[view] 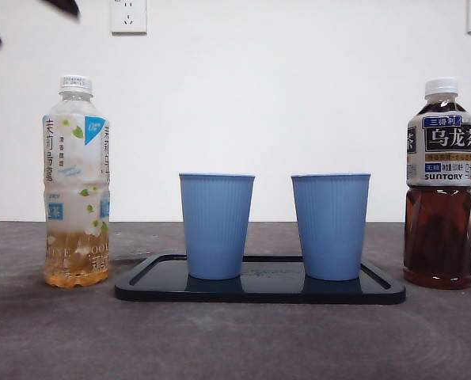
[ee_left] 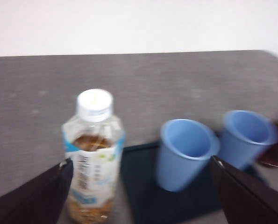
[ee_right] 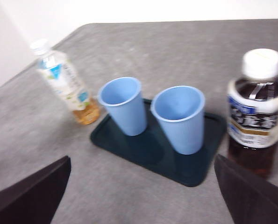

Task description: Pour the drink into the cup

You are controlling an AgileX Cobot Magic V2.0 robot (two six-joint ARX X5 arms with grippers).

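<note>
- Worktop (view: 235, 340): grey, carries a dark tray (view: 259, 291) with two blue cups standing upright on it, side by side and apart, both looking empty.
- Pale bottle (view: 76, 182): upright, white cap on, a little amber drink at the bottom. Stands just beside one short end of the tray, off it.
- Dark tea bottle (view: 439, 186): upright, capped, over half full. Stands just beside the opposite end of the tray.
- Left pincer (ee_left: 141, 196): jaws spread wide, holding nothing, raised above the worktop. Pale bottle sits between the jaws but close to one of them, not centred; nearer cup (ee_left: 185, 151) lies toward the other jaw.
- Right pincer (ee_right: 141, 196): jaws spread wide, empty, set high and back from the tray. Dark tea bottle lies near one jaw, off to the side.
- Key relation: each bottle's long axis is vertical, so a level side grasp on the body fits. Left arm is nearer its bottle than right arm is to its own.
- Judgement: task at the start; no bottle gripped, both caps on. Which bottle is meant cannot be told.
</note>
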